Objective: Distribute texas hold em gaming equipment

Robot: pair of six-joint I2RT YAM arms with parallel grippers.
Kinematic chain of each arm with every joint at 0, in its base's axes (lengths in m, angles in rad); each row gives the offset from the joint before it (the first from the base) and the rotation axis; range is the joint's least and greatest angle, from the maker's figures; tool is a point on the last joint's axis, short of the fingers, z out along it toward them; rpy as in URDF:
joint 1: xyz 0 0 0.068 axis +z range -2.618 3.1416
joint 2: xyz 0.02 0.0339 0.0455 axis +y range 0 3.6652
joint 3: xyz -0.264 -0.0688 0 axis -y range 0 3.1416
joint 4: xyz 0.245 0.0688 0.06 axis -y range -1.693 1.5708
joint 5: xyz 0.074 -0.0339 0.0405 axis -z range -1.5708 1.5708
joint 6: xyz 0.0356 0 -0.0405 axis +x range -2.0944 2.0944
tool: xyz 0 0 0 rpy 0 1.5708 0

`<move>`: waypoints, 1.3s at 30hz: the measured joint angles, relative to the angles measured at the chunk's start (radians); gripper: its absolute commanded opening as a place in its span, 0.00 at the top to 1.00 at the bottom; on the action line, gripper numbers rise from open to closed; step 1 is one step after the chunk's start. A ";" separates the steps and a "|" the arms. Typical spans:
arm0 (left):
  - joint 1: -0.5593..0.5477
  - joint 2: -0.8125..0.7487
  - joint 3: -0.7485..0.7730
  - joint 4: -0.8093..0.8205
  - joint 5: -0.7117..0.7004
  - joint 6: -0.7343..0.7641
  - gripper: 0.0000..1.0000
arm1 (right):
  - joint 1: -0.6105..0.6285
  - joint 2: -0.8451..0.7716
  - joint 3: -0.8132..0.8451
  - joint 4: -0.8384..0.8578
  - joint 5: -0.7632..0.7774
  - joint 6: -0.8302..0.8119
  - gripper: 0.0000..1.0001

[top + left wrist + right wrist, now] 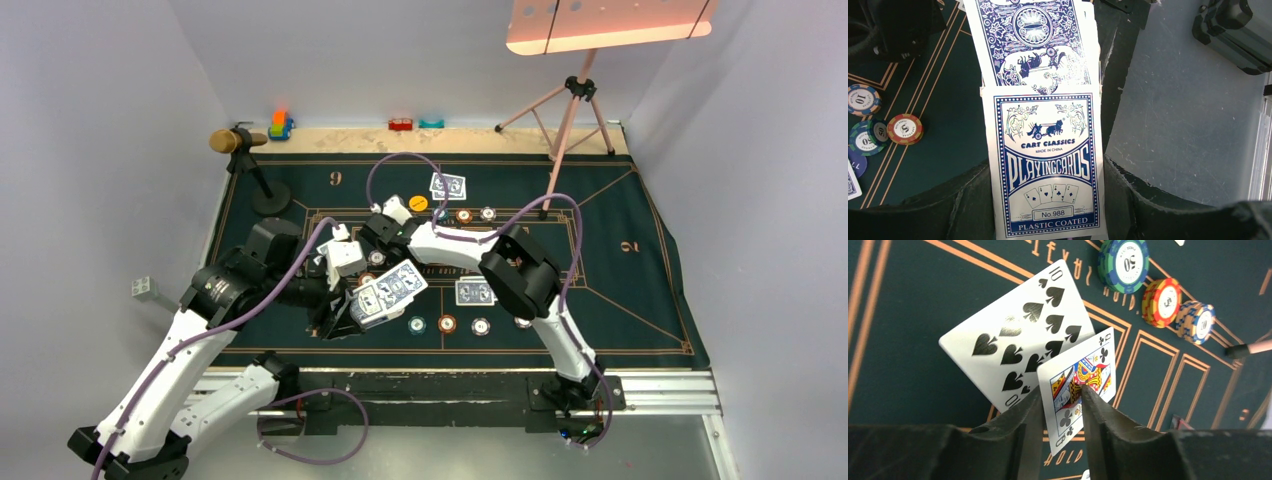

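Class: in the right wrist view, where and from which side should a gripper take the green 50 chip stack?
By its striped rim, from straight above, fingers closing crosswise to the chip row: the green 50 chip stack lies flat on the mat, and the orange chip stack crowds one side.

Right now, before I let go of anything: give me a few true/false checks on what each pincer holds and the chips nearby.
1. The right pincer grips a queen of clubs. True.
2. The left pincer is empty. False: it clamps a blue playing-card box.
3. The card behind the queen is a ten of hearts. False: it is a ten of spades.
4. Three chip stacks sit in a row on the mat. True.
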 measured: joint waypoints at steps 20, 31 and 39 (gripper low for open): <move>0.001 -0.011 0.000 0.000 0.000 0.000 0.79 | -0.172 -0.328 -0.245 0.227 -0.504 0.085 0.48; 0.005 -0.010 -0.001 0.000 -0.001 0.000 0.79 | -0.313 -0.321 -0.373 0.383 -0.612 0.169 0.52; 0.005 -0.009 -0.001 0.000 -0.001 0.000 0.80 | -0.315 -0.291 -0.391 0.434 -0.641 0.192 0.54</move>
